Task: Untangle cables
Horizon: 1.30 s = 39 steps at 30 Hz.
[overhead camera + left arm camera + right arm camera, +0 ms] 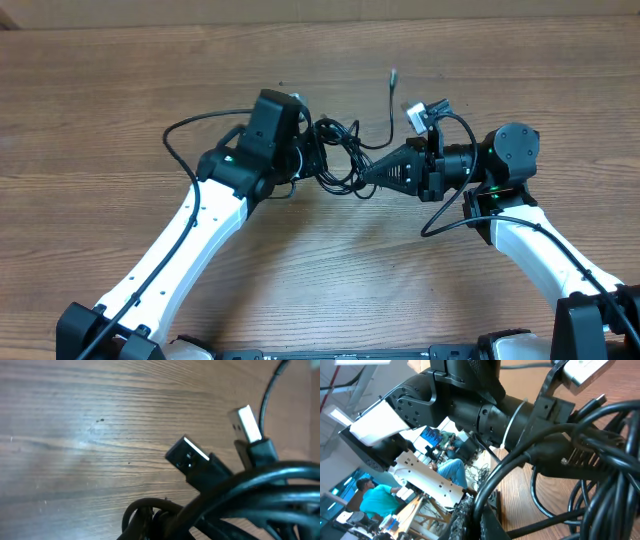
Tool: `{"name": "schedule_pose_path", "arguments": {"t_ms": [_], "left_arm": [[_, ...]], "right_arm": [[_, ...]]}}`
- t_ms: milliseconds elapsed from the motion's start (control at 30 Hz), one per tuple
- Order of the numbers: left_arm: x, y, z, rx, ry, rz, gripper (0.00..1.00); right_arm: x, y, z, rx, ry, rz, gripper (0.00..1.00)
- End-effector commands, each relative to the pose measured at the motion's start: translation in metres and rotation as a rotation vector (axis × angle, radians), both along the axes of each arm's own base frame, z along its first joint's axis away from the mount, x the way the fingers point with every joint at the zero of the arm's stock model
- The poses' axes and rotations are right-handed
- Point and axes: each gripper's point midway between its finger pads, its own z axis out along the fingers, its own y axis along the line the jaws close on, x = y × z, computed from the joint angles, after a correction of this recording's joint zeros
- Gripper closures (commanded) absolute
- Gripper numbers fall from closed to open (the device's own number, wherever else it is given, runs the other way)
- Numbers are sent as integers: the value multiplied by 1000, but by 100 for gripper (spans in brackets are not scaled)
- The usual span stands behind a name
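The cables [340, 158] form one knotted black bundle, stretched between my two grippers at mid-table. One loose strand [391, 105] runs up to a silver tip. My left gripper [308, 152] is at the bundle's left side and seems shut on it. In the left wrist view its fingers are hidden; the cables [260, 485] fill the lower right with two silver-tipped USB plugs [187, 455] sticking out. My right gripper [362, 176] is shut on a strand at the bundle's right side. The right wrist view shows its fingers [476, 517] pinching one black cable [490, 487], with loops [605, 465] to the right.
The wooden table [330, 260] lies under everything. The left arm's thick cord [190, 125] loops out to the left. The right arm's cord [450, 215] loops beneath its wrist. The left arm's black wrist [470, 405] fills the top of the right wrist view.
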Motion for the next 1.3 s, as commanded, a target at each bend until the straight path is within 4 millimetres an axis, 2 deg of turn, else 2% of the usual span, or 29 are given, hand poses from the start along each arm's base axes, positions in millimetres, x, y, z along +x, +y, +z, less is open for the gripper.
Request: {"name": "schedule_pose_path", "arguments": {"t_ms": [0,233,400,667,933,1133,1267], "left_arm": [[18,36,-7,-26,65,268,96],[19,39,-8,-23,67,281,96],[24,50,-8,-16,59,296,96],[25,53,-8,84,-18,149,96],[24,53,-9,176,-85,8,96],[20,55,-12,243,-110,-88,96],[19,55,-13,259,-116,-114,96]], "right_arm": [[-21,-3,10,-14,-66,100,96],[-21,-3,9,-16,-48,100,96],[-20,-3,1,-29,65,101,96],[-16,-2,-10,-46,216,83,96],[4,0,-21,-57,334,-35,95],[25,-1,-41,-88,472,-179,95],[29,-3,-54,-117,513,-230,85]]}}
